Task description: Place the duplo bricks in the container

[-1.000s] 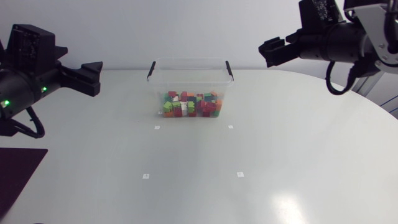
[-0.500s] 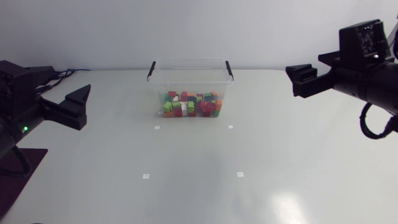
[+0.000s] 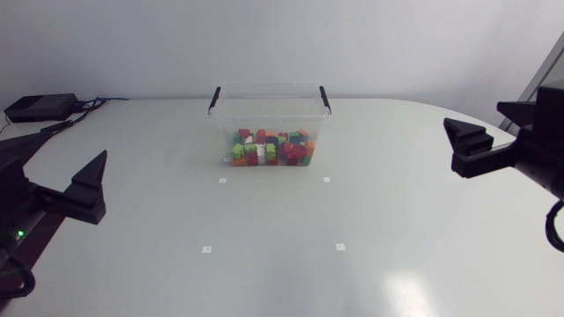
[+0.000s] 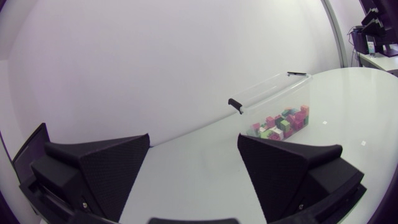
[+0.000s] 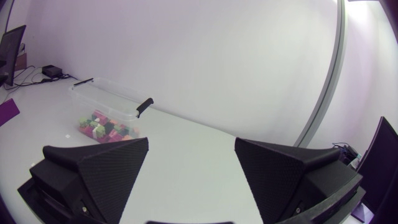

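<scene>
Many duplo bricks (image 3: 269,150) in container (image 3: 268,85)

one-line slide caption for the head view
Duplo bricks lie in the clear container; left gripper and right gripper hang open and empty at either side.

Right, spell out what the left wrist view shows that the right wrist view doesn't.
Only the left wrist view: the left gripper's two fingers, spread apart with nothing between them. Only the right wrist view: the right gripper's fingers, equally spread and empty. Both: the clear container holding coloured bricks, on the white table, ahead of the gripper.
</scene>
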Robot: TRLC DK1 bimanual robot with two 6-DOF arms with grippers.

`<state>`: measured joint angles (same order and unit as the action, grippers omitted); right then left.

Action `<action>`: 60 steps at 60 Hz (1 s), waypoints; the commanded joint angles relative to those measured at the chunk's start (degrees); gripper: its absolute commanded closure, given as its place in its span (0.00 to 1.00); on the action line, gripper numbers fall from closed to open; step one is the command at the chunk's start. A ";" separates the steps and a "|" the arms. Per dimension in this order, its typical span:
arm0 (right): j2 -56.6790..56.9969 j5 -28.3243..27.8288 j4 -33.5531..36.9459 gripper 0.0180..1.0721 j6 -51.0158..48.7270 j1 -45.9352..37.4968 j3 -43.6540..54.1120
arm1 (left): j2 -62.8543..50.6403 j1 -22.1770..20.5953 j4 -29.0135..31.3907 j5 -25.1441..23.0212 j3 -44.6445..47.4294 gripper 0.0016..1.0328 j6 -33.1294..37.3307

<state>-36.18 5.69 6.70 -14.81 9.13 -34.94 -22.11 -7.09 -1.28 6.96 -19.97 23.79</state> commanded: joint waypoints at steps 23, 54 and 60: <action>14.63 -0.80 0.44 0.05 1.21 -3.62 12.84 | 8.51 3.01 0.39 -1.25 8.13 0.05 -4.41; 31.29 -4.58 -5.08 0.05 11.72 -7.87 29.92 | 19.02 6.17 1.08 -5.66 17.28 0.05 -19.39; 34.56 -5.32 -6.16 0.05 13.78 -8.71 33.27 | 21.08 6.79 1.21 -6.53 19.07 0.05 -22.33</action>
<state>-3.75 1.06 2.04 -3.99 1.17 -4.64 -2.52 -0.99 -0.19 1.28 -3.03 5.23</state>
